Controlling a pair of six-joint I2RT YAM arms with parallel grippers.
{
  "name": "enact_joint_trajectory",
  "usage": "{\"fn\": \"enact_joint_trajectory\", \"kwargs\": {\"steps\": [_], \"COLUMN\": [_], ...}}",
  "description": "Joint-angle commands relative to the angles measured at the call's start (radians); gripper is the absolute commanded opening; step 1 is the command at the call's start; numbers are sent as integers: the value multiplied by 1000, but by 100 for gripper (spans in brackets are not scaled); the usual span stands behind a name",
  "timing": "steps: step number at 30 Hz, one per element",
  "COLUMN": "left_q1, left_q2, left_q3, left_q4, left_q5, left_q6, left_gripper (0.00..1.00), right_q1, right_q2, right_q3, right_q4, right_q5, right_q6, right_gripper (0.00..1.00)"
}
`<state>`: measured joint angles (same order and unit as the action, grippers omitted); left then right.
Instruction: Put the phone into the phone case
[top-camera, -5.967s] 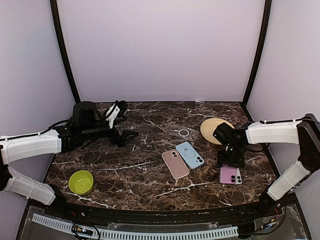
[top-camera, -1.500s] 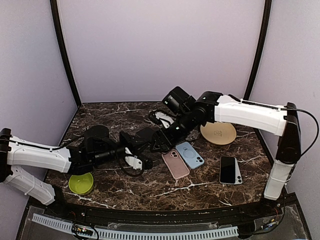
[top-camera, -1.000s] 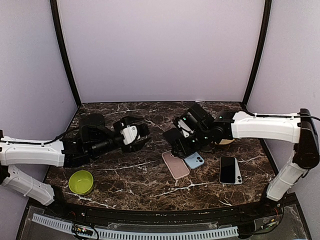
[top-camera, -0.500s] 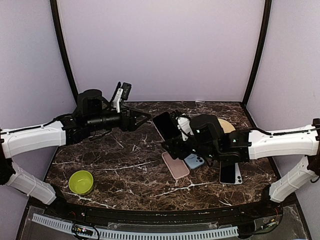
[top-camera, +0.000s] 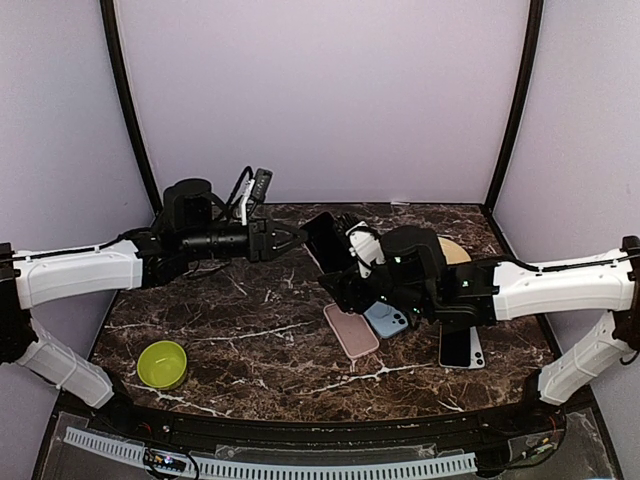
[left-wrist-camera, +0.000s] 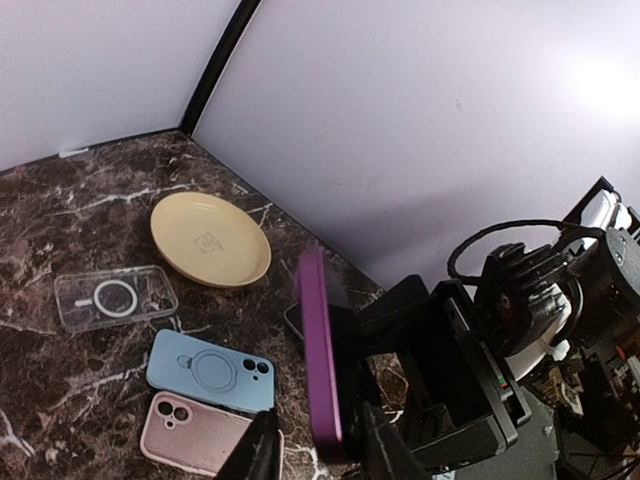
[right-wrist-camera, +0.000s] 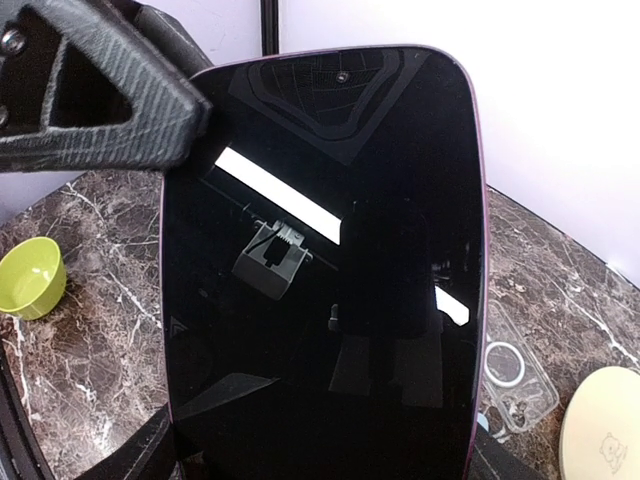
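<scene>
- Top view: the right gripper (top-camera: 340, 268) holds the phone (top-camera: 327, 245) upright above the table (top-camera: 230, 330), just right of centre frame, its fingers clamped on the phone's lower part. The left gripper (top-camera: 290, 240) reaches in from the left, its tips at the phone's left edge. The phone is off the table but not yet in any case, so the fitting is all left to do.
- Same view: a pink case (top-camera: 351, 330) and a blue case (top-camera: 388, 321) lie side by side below the raised phone. A second phone (top-camera: 460, 350) lies flat at lower right, partly hidden by the right arm. Which case is meant cannot be told.
- Left wrist view: the phone (left-wrist-camera: 318, 350) shows edge-on at centre frame as a thin purple slab, with the right gripper's black body behind it on the right. The left fingers (left-wrist-camera: 262, 455) stand on either side of its lower end at the bottom edge. Whether they pinch it or only flank it cannot be told. A clear case (left-wrist-camera: 115, 297) lies empty at left, near a yellow plate (left-wrist-camera: 210, 238).
- Right wrist view: the phone's screen (right-wrist-camera: 320, 260) fills the frame, dark, glossy and mirroring the rig, with a purple rim and no damage to be seen. A black finger (right-wrist-camera: 100, 100) crosses its upper-left corner, probably the left gripper's. A green bowl (right-wrist-camera: 30, 275) sits at the left edge.
</scene>
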<state>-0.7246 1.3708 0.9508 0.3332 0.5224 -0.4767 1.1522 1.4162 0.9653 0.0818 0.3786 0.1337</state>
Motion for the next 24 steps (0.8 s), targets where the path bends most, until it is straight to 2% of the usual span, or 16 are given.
{"fn": "enact_joint_trajectory", "kwargs": {"steps": [1,2,6,9,10,13,14,15,20,24], "left_q1": [1,2,2,1,1,1,1,0,0,0], "left_q2": [4,5,11,11,10,-2,-4,-8,-11,-8], "left_q3": [44,44,41,35,34,24,22,18,16,17], "left_q4": [63,66,64,63,62,62,61,60,57,41], "left_q5": [42,44,56,57,53,13,1,-21,-56,-70], "left_q6": [-8,-8,-12,-13,-13,-16,-16,-18,-12,-4], "left_gripper": [24,17,1,0,0,0,0,0,0,0], "right_q1": [10,9,9,9,8,5,7,6,6,5], "right_q2": [8,7,10,15,18,41,54,64,119,139], "right_q3": [49,49,53,59,63,91,105,120,190,217], "right_q4": [70,69,62,56,51,21,8,-3,-44,-59], "right_q5": [-6,-6,3,6,9,48,68,88,117,135], "right_q6": [-35,-38,-43,-45,-45,-32,-25,-17,9,29], "right_gripper": [22,22,22,28,36,75,84,88,93,88]}}
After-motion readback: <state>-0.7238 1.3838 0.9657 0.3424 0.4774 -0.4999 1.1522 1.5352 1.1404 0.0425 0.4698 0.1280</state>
